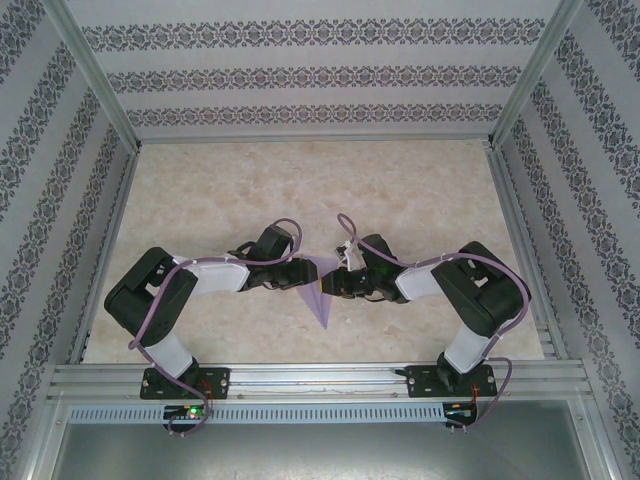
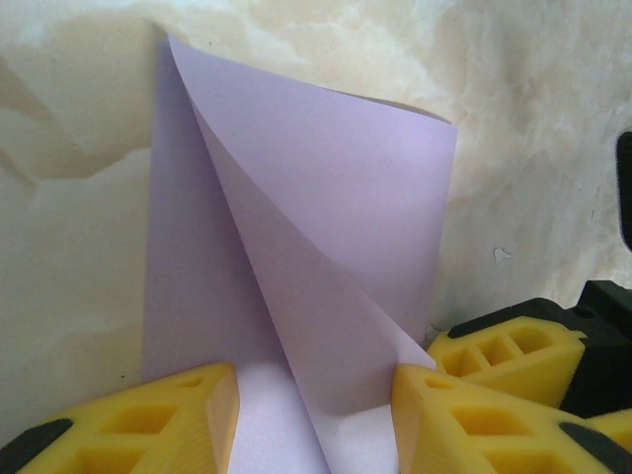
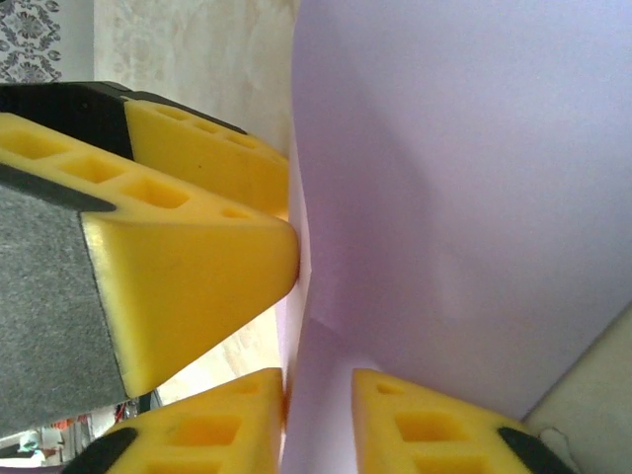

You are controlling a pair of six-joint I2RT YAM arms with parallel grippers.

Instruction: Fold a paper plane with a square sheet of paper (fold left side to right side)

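Note:
The lavender sheet of paper lies at the table's middle, folded into a long triangle with its point toward the near edge. Both grippers meet over its wide end. My left gripper comes in from the left. In the left wrist view its yellow fingers stand apart on the paper, and one flap rises curled between them, leaning on the right finger. My right gripper faces it from the right. Its fingers stand a narrow gap apart with the raised flap between them, and the left finger touches the paper.
The tabletop has a pale marbled finish. Patterned walls and aluminium posts enclose it on three sides. A metal rail carrying both arm bases runs along the near edge.

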